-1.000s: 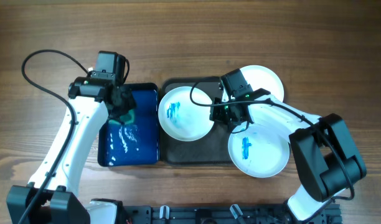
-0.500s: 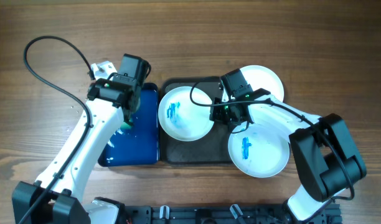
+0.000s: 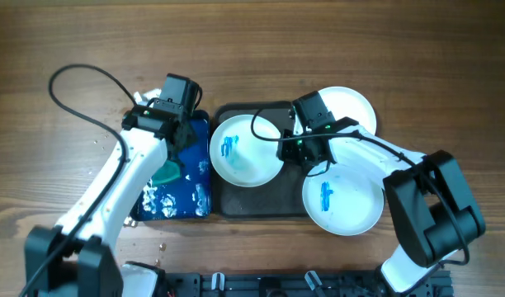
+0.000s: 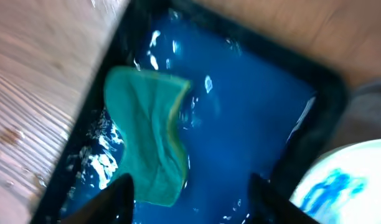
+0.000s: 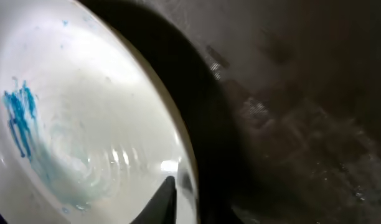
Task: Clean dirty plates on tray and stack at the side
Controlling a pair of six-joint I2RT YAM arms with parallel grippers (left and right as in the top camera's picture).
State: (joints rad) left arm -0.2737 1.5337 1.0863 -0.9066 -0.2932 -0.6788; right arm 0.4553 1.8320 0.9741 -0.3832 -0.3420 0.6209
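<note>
Step in hand: by my reading, loading the sponge (image 4: 150,140) with soapy water before wiping; no plate looks wiped yet, two show blue marks.
Left gripper (image 4: 189,199): open, jaws spread and empty, hovering over the blue tray (image 4: 253,106).
Sponge: green, lying free in the water just ahead of the left gripper and towards its left finger, not between the jaws.
Right gripper (image 3: 309,153): low over the dark tray (image 3: 261,198), one finger at the rim of the nearest plate (image 5: 84,112); I cannot tell whether it is clamped on that rim or only resting against it.
Nearest plate: on the dark tray, just left of the right gripper and just right of the left one, blue smear on its face.
Far plate (image 3: 351,106): beyond the right gripper, hanging partly off the dark tray.
Near plate (image 3: 343,198): behind the right gripper towards the robot's base, also overhanging the tray edge, with a blue streak.
Next move calls for: dropping the left jaws around the sponge, closing, then lifting it over the blue tray's wall to the nearest plate while the right gripper steadies that plate.
In the way: the right arm's cable (image 3: 265,132) loops across the nearest plate's far edge; white foam (image 3: 166,198) sits in the blue tray behind the left gripper.
</note>
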